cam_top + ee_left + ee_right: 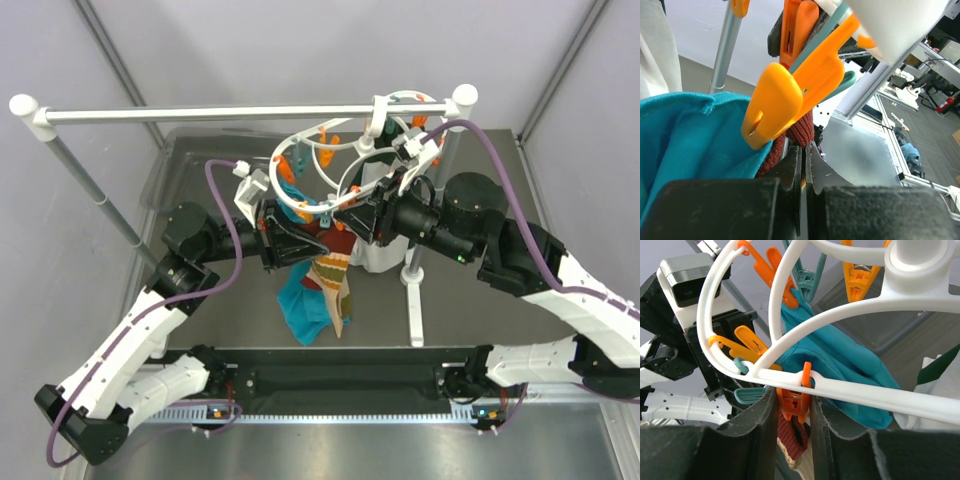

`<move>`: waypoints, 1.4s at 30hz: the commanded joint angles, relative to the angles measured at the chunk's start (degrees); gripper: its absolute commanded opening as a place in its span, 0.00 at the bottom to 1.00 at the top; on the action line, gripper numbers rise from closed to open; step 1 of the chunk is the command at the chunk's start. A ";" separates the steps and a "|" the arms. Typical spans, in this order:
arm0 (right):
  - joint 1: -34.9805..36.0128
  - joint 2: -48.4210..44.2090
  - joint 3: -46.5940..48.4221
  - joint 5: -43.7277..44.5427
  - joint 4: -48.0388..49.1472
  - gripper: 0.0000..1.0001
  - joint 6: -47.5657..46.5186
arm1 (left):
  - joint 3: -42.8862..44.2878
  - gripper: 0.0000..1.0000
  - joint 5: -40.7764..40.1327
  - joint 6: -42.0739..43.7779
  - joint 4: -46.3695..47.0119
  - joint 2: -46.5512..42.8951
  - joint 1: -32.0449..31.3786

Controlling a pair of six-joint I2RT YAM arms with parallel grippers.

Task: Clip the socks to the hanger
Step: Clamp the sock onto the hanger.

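The white ring hanger [318, 150] hangs from the rail by its hook, with orange and teal clips. A tan sock with a dark red cuff and stripes [331, 272] hangs under its near edge. My left gripper [303, 243] is shut on the sock's red cuff [801, 131], just below an orange clip [782, 97]. My right gripper [346, 222] is shut on another orange clip [800, 402] under a hanger bar [860, 391], one finger on each side. The red cuff [792, 434] sits right beneath that clip. Whether the clip bites the sock is hidden.
A large teal cloth [303, 308] hangs clipped on the hanger behind the sock, also in the right wrist view [840, 365]. The long white rail [220, 113] stands on poles; one pole foot [412, 275] is right of the sock. A white cloth [378, 252] hangs behind my right gripper.
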 commanded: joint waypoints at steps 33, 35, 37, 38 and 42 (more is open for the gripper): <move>0.09 -0.94 -2.32 -7.98 -3.72 0.00 2.17 | 0.55 0.00 -3.50 3.37 2.02 0.30 -0.21; 0.00 -1.11 -2.05 -7.62 -3.72 0.00 2.26 | 0.29 0.00 -3.68 3.28 2.11 0.13 -0.21; 0.00 -1.46 -1.70 -7.10 -3.72 0.00 2.61 | 0.29 0.00 -3.68 3.63 1.67 0.04 -0.12; -0.09 -1.73 -1.52 -6.49 -3.63 0.00 2.61 | 0.37 0.00 -4.02 3.98 1.15 0.13 -0.21; -0.09 -2.17 -1.61 -4.81 -3.37 0.00 3.05 | 0.29 0.00 -4.03 4.33 0.44 0.13 -0.21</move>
